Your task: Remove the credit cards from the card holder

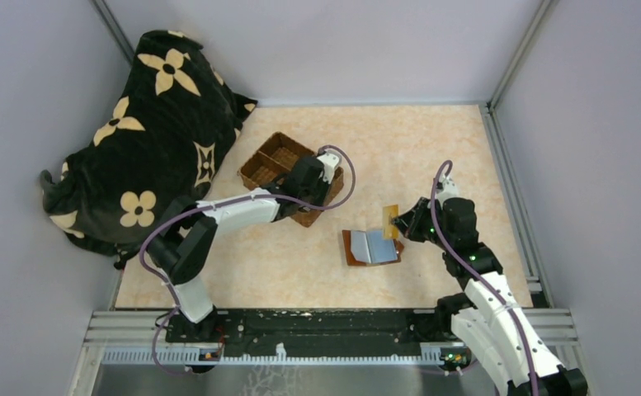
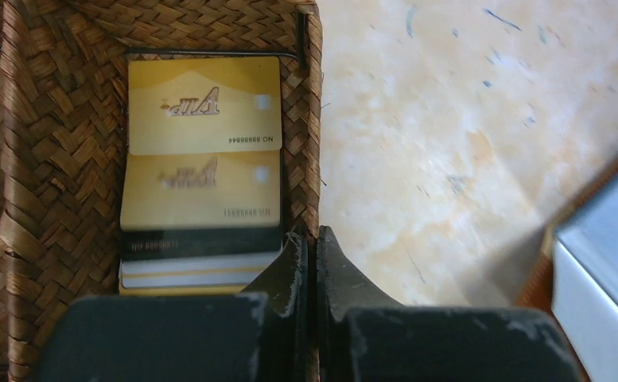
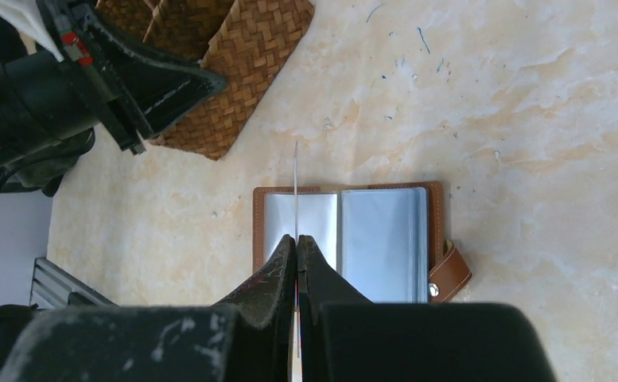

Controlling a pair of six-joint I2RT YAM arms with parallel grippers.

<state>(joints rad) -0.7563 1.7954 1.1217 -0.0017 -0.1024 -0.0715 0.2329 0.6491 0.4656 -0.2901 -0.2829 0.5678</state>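
**Card extraction — one card lifted, holder lying open**

The card holder (image 3: 385,239) is lying open and flat on the bench (image 3: 528,119), with its clear sleeves facing up. Both visible pages are looking empty, and any pages beneath them cannot be judged.

Above the holder's right page, the right claw (image 3: 297,243) is pinching a gold card (image 1: 391,220) between fingers pressed tightly together. In the right wrist view the card is showing edge-on as a thin line running out past the fingertips. It appears lifted clear of its sleeve.

Across the bench, the left claw (image 2: 311,239) is pulling the wicker basket (image 2: 51,159) by its wall, at the end compartment nearest the holder. Its fingers are pressed together on the basket's rim.

In that compartment the credit cards (image 2: 202,159) already removed are lying in an overlapping stack — two gold ones on top, with a dark one and pale ones beneath.

Step in hand, as judged: the held card is being kept still above the holder, and the task appears well advanced.

The next move is calling for the left claw to draw the basket toward the holder and the right claw to bring the card over it, with the card kept level enough to drop flat onto the stack. The left claw is gripping the rim at that compartment, so it would probably need to make room first or the two claws risk meeting. A check of any remaining sleeves would follow.
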